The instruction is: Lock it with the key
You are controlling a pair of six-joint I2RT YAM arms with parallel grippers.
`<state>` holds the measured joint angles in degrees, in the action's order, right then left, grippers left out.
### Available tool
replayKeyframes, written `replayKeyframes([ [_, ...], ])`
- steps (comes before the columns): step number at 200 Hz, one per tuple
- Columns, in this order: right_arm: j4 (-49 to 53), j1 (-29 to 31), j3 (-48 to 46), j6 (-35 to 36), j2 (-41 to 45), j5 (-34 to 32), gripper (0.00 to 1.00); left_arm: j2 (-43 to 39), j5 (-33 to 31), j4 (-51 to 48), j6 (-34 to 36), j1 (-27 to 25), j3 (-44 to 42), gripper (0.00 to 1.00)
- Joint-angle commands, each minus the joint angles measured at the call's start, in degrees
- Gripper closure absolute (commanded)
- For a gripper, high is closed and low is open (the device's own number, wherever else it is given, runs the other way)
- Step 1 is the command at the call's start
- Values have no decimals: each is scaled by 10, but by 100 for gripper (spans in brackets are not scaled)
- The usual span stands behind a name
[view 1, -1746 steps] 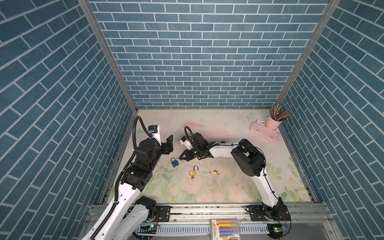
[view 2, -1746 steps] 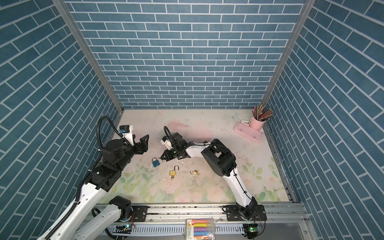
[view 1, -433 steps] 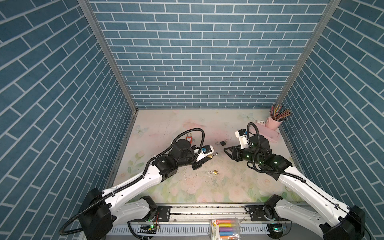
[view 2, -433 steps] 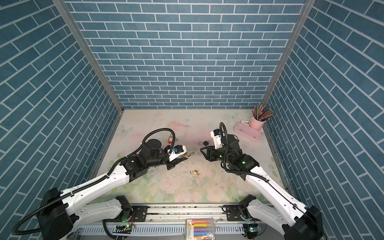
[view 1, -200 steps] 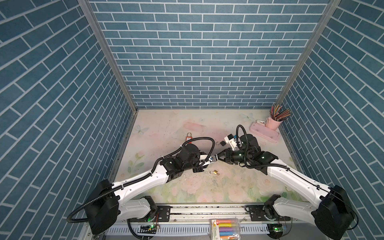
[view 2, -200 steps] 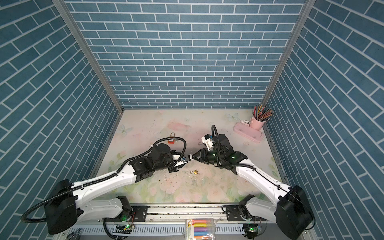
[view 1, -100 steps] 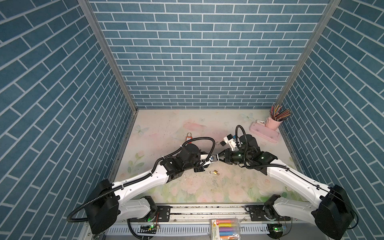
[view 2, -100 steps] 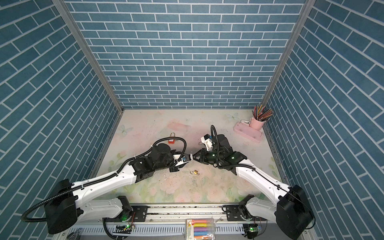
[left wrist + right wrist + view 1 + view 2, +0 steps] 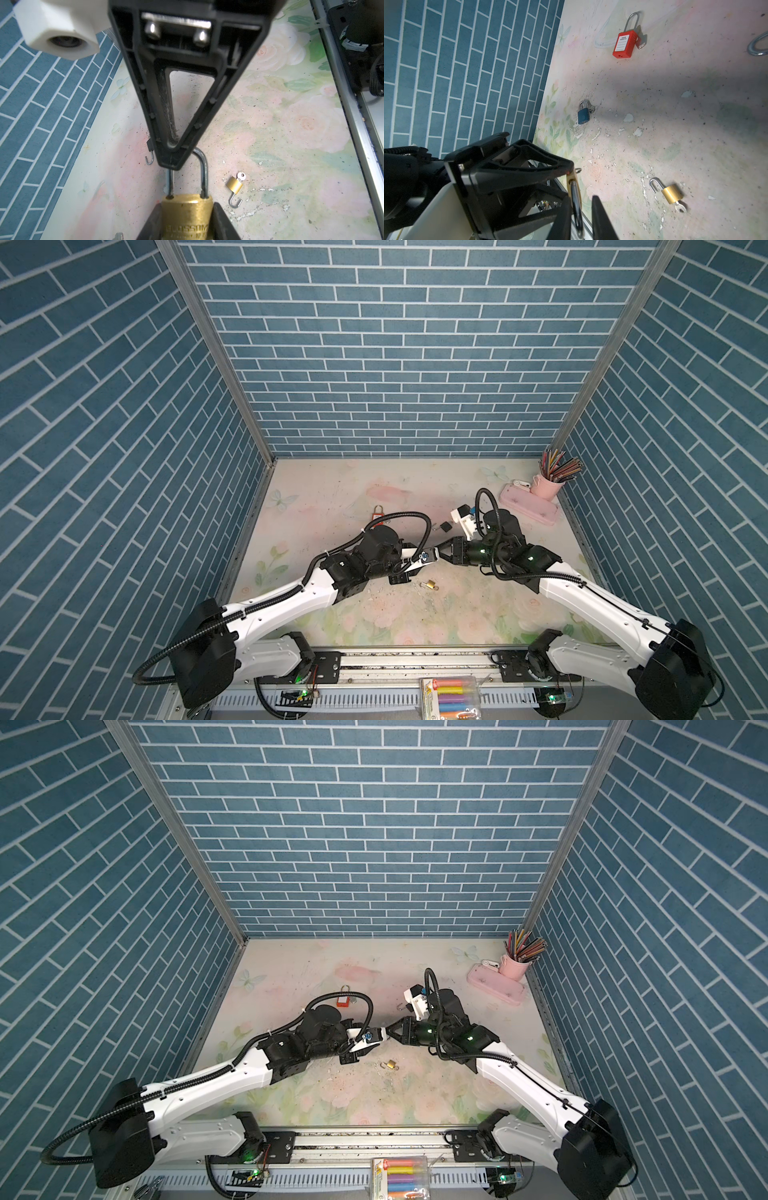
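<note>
A brass padlock (image 9: 187, 216) sits sideways in my left gripper (image 9: 187, 207), which is shut on its body well above the table. Its steel shackle (image 9: 204, 172) points at my right gripper (image 9: 580, 197). That gripper straddles the shackle (image 9: 576, 204) with narrow jaws: one finger touches it and a slit of floor shows at the other. In both top views the two grippers (image 9: 419, 562) (image 9: 442, 552) meet tip to tip at mid-table. A small metal ring (image 9: 578, 170) pokes out by the padlock's base. The key itself is hidden.
A small brass padlock (image 9: 431, 584) with its shackle open and a key in it lies just in front of the grippers. Behind them lie a red padlock (image 9: 377, 512) and a black one (image 9: 445, 526). A blue padlock (image 9: 583, 116) lies near the left wall. A pink cup of pencils (image 9: 548, 485) stands back right.
My right gripper has come up from the table to the left gripper, and its jaws are now closing round the shackle. The left arm has moved to mid-table with the padlock.
</note>
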<state>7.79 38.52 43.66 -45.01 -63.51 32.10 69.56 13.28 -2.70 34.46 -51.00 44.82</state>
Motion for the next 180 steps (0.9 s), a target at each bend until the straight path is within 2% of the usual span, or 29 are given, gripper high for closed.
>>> replayKeyframes([
  [1,-17,1,-2,13,10,-1,85,7,14,10,-3,-2,22,94],
  [72,-33,1,-18,26,16,14,100,12,18,15,-8,-1,29,94],
  [140,-107,1,-72,89,49,69,100,18,26,18,-11,-2,35,94],
  [180,-151,1,-111,93,67,86,100,17,28,23,-11,-2,39,94],
])
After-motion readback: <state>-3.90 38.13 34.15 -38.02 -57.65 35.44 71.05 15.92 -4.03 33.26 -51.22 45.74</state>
